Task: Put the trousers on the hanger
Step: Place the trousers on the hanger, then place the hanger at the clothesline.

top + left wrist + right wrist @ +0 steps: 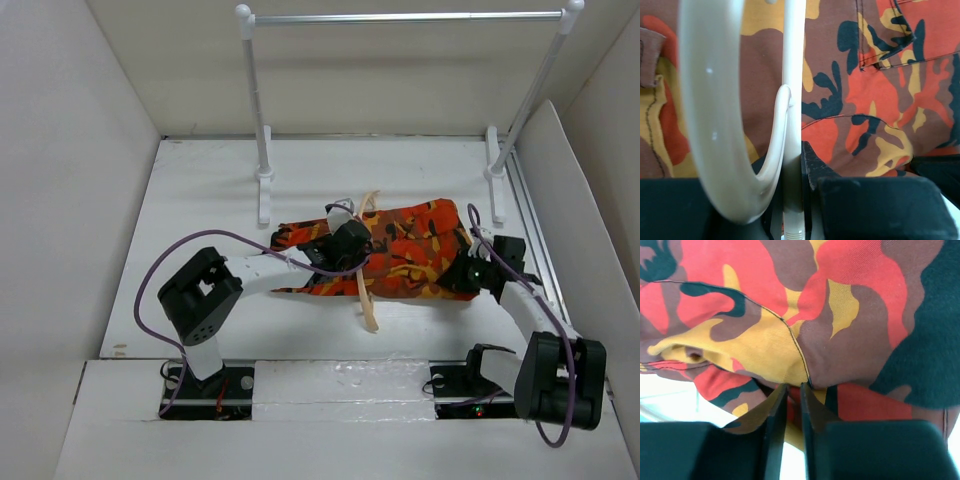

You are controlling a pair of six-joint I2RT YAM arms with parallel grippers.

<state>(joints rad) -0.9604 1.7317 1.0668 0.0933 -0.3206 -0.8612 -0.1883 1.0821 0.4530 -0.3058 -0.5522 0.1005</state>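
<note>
Now the left gripper [794, 160] clamps the hanger [366, 300] lying across the trousers [410, 245] on the surface [200, 200], while the right gripper [792, 390] opens at a trouser fold.

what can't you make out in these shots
- Top view: the left gripper covers the middle of the hanger; the hook is too small to pick out.
- Left wrist: the hanger's ends are cut off by the top edge, and it is close and blurred.
- Right wrist: the right gripper hides part of the trousers.
- No view shows the drawstring.
</note>
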